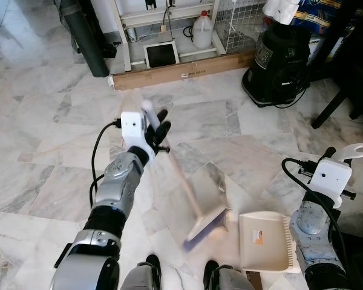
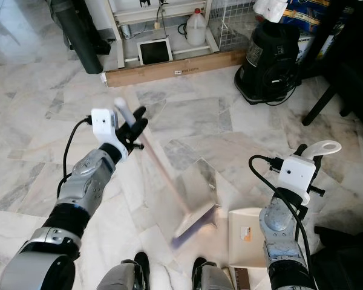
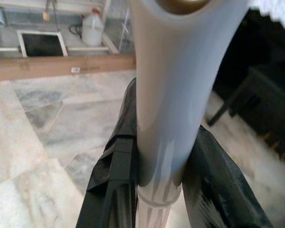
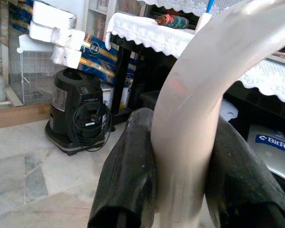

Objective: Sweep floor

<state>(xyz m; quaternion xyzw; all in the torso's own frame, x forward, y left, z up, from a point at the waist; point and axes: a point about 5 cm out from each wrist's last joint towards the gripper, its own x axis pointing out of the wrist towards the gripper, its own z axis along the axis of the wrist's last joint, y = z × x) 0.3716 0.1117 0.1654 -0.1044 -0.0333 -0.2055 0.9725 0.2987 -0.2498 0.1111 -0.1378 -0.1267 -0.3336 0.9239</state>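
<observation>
Marble floor [image 1: 42, 175] looks slick. My left gripper [image 1: 159, 134] clamps the broom [image 1: 207, 225], its blurred head beside the dustpan [image 1: 263, 241]; my right gripper [image 4: 180, 156] clamps the dustpan's handle. Swinging hard could knock the pan askew.

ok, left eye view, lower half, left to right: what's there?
Left hand shut on the broom handle → broom head → dustpan → right hand shut on the dustpan handle.
</observation>
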